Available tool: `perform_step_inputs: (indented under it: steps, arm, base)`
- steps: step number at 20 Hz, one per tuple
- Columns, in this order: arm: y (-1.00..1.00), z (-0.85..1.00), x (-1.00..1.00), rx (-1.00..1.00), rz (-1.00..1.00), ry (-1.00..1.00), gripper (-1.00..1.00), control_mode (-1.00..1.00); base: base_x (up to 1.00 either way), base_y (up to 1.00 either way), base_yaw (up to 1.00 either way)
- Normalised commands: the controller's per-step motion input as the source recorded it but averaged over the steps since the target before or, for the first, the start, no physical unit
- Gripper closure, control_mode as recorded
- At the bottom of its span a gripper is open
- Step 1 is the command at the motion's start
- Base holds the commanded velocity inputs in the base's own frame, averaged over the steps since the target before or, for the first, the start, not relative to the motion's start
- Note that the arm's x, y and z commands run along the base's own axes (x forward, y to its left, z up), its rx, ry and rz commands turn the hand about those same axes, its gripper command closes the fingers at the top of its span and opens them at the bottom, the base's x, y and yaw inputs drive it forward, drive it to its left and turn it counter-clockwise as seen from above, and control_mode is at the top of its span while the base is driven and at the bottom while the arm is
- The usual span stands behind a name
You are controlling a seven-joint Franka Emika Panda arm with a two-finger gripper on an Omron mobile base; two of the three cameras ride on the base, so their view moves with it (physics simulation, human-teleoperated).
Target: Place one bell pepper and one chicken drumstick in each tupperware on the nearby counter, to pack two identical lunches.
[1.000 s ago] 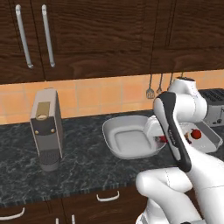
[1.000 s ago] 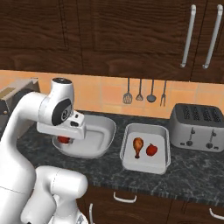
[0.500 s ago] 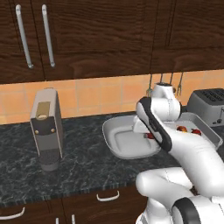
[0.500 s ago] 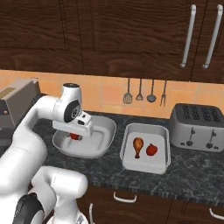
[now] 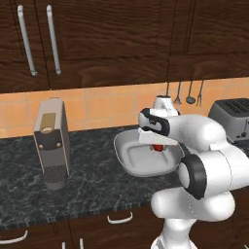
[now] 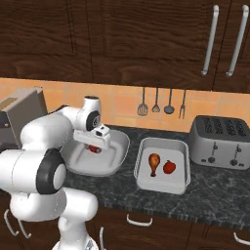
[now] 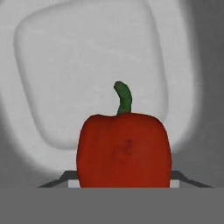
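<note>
My gripper (image 6: pixel 95 146) is shut on a glossy red bell pepper (image 7: pixel 124 148) with a green stem. It holds the pepper low over the inside of the rounder tupperware tub (image 6: pixel 113 161), whose pale floor (image 7: pixel 87 74) lies behind the pepper in the hand view. In the left base view the pepper (image 5: pixel 158 147) peeks out below the hand, over the tub (image 5: pixel 133 158). The rectangular tupperware tray (image 6: pixel 163 181) stands to the tub's right on the counter (image 6: pixel 215 195). It holds a chicken drumstick (image 6: pixel 154 163) and a second bell pepper (image 6: pixel 169 167).
A silver four-slot toaster (image 6: pixel 222 141) stands right of the tray. A tall grey-brown coffee machine (image 5: pixel 51 141) sits at the counter's left. Utensils (image 6: pixel 161 103) hang on the tiled wall behind. Dark cabinets with long handles (image 5: pixel 26 39) are overhead.
The arm has changed its posture, folding in closer over the counter. The hand, with the pepper still in it, has shifted further over the round tub.
</note>
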Motion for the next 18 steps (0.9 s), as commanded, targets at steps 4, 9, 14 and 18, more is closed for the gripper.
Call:
perform_step_inputs:
  steps: [4,9,14,18]
  arm:
    - [-0.16,-0.72,0.44,0.0,-0.01,0.06,1.0,-1.0]
    - [-0.14,-0.7,0.32,0.0,-0.01,0.15,1.0,-1.0]
    - [0.04,-0.23,0.25,0.0,0.0,0.11,1.0,-1.0]
    - [0.04,0.23,0.0,-0.05,0.0,0.02,-1.0,-1.0]
  base:
    - [0.0,0.0,0.0]
    - [0.0,0.0,0.0]
    - [0.0,0.0,0.0]
    - [0.0,0.0,0.0]
